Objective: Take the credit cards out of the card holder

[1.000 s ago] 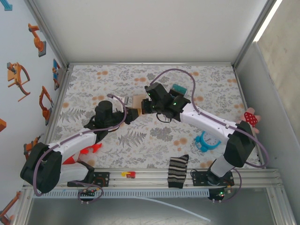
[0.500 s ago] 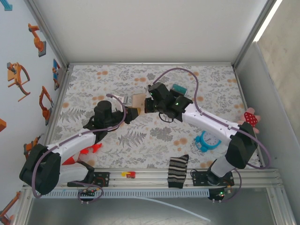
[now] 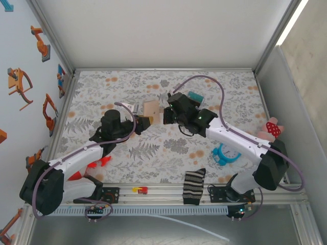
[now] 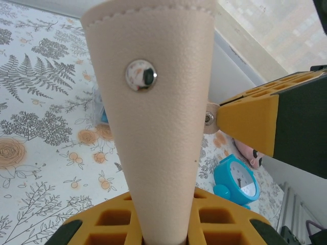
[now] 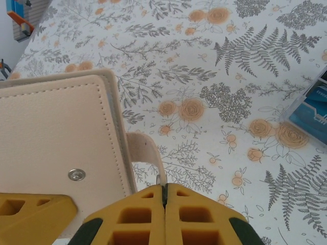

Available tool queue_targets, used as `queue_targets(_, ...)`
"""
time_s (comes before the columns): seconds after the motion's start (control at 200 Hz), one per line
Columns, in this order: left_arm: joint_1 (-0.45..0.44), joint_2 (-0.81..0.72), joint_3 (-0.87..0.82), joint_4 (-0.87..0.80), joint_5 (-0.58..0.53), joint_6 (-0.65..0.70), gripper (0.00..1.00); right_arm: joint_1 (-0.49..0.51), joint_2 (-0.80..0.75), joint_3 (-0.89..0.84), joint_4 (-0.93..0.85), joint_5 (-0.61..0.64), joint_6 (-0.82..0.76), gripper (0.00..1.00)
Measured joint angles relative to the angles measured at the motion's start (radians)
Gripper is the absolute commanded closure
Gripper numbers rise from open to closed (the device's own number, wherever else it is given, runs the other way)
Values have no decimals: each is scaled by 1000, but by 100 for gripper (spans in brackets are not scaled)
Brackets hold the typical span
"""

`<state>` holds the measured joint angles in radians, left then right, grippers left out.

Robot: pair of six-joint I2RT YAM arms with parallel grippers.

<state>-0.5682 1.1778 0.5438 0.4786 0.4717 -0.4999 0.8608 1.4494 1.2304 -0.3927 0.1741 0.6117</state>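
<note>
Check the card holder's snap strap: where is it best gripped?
Grip the strap tab at its free end, coming from the side away from the card holder. It is a thin flap curving clear of the edge. The right end effector is shut there; the left end effector clamps the body.

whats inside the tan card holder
The tan stitched leather card holder is folded shut: its outer face, silver snap stud and pale inner edge show. Any cards are covered.
</note>
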Motion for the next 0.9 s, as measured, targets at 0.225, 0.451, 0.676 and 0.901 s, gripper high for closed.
queue_targets(0.225,0,-40,0,-5,20,0,100,-4,-10,-43,62,3,-8,100)
queue_targets(0.451,0,-92,0,-32,32,8,100,-32,-10,-52,97,-2,-21,100)
queue_targets(0.676,0,-111,0,-40,97,18,100,-60,-19,-108,170,-77,-35,98)
queue_targets(0.901,0,-134,0,-47,154,27,100,-106,-54,-189,261,-187,-28,71)
